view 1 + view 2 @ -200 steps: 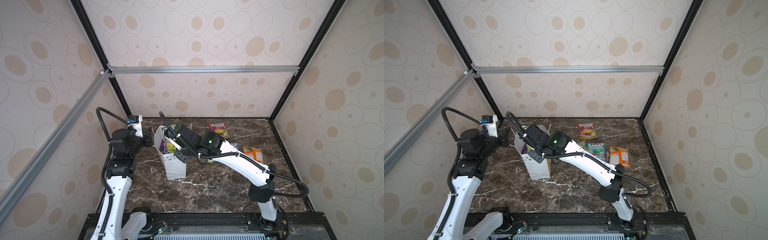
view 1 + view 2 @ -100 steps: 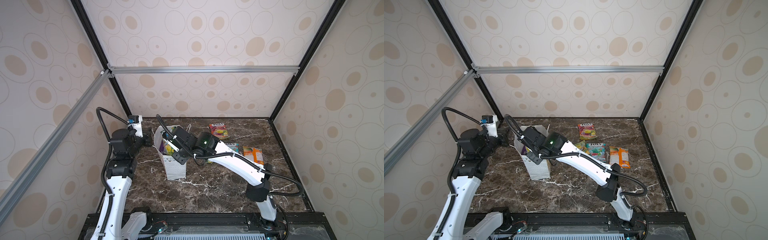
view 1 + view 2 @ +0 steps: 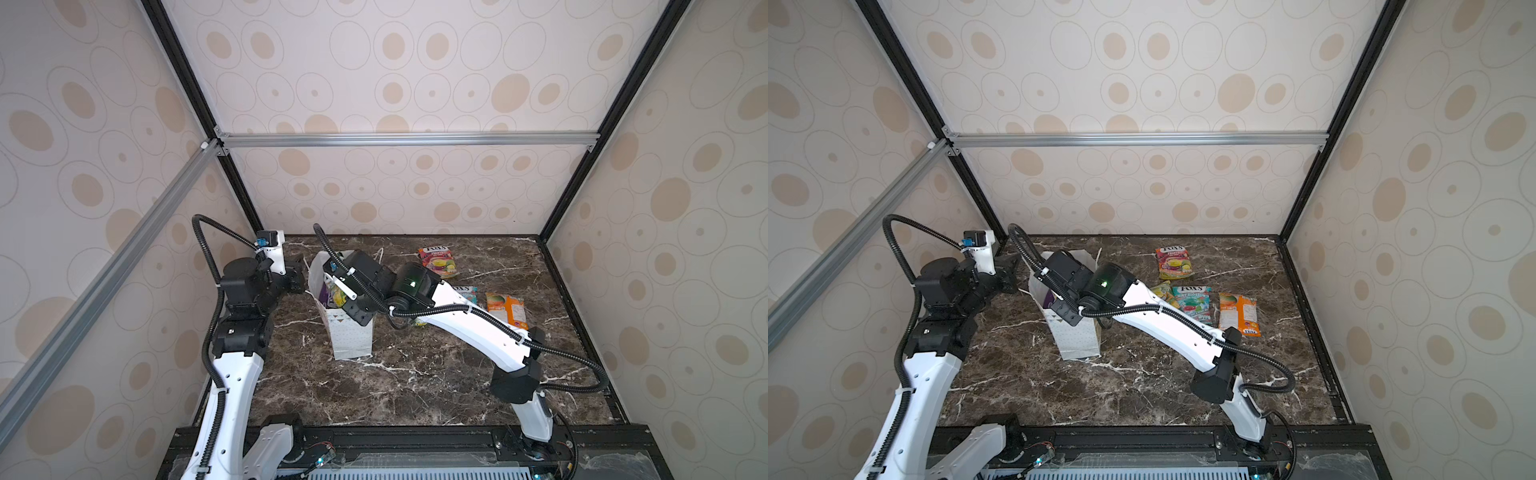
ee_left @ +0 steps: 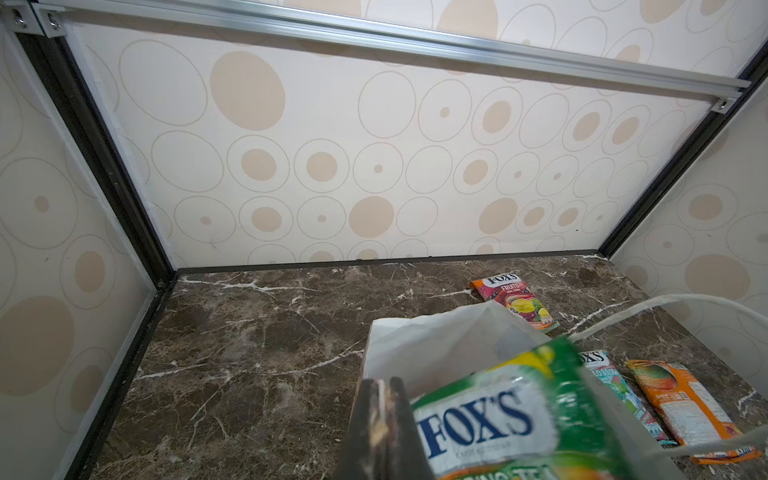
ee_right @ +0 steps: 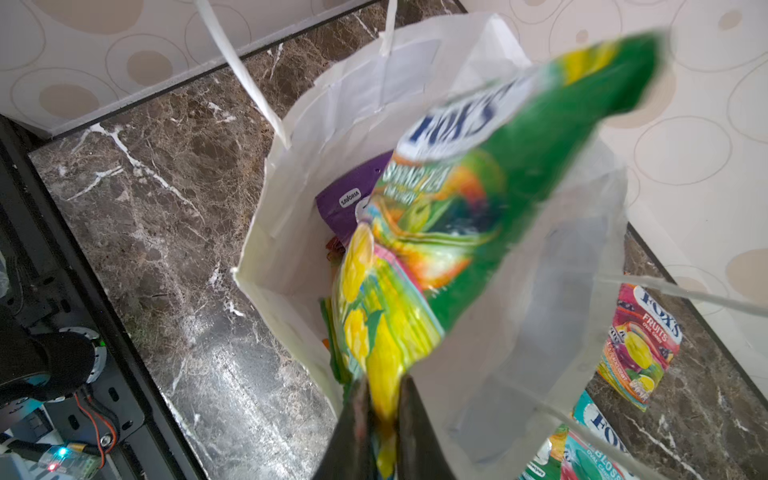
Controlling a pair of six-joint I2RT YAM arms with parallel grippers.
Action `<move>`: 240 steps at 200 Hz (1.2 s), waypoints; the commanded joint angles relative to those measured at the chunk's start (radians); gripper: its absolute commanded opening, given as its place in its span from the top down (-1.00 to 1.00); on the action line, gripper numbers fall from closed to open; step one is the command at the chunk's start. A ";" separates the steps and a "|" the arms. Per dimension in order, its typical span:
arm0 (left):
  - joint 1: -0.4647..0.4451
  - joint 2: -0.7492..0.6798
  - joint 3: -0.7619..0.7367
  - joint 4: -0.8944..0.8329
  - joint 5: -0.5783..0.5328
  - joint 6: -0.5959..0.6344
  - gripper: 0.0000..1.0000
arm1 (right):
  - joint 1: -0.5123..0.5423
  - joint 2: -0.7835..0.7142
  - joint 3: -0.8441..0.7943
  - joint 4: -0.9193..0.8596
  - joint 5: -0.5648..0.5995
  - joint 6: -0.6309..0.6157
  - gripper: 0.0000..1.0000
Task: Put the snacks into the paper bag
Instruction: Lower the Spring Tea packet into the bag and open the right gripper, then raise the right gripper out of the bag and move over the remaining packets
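Hanging at the mouth of the paper bag (image 5: 291, 232), the green pouch (image 5: 478, 199) marked FOX'S is blurred in both wrist views. Its printed end reaches past the bag's far rim, and its yellow end lies between the fingers of the right end effector (image 5: 384, 390). Those fingers stand a narrow gap apart with the foil between them, and I cannot tell whether they grip it or merely flank it. Deeper inside, a purple pouch (image 5: 349, 199) leans on the inner wall, with more wrappers below it too hidden to name.

In both top views the bag (image 3: 351, 340) stands upright on the bench (image 3: 415, 374), left of the middle. The right arm reaches over its opening. The left end effector (image 4: 381, 386) is at the bag's left rim, its fingers pressed together on a thin pale strip of the bag's edge.

To the right of the bag, other snacks lie flat on the bench. An orange-pink pouch (image 3: 1174, 262) is near the back wall. A teal pouch (image 3: 1194, 303) sits partly under the right arm. Just beside it, on the side away from the bag, is an orange pouch (image 3: 1239, 313).
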 commanded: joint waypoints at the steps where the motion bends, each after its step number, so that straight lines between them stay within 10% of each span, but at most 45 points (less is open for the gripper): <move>1: 0.006 -0.025 0.011 0.047 0.005 0.016 1.00 | 0.009 -0.013 0.028 0.011 0.021 -0.015 0.60; 104: 0.008 -0.032 0.010 0.046 -0.008 0.018 1.00 | 0.010 -0.103 -0.047 0.112 -0.001 -0.036 0.48; 162: 0.007 -0.038 0.005 0.051 -0.012 0.016 1.00 | 0.010 -0.363 -0.408 0.388 -0.085 -0.043 0.49; 240: 0.006 -0.039 0.001 0.058 -0.013 0.012 1.00 | -0.038 -0.717 -0.850 0.536 0.133 0.029 0.44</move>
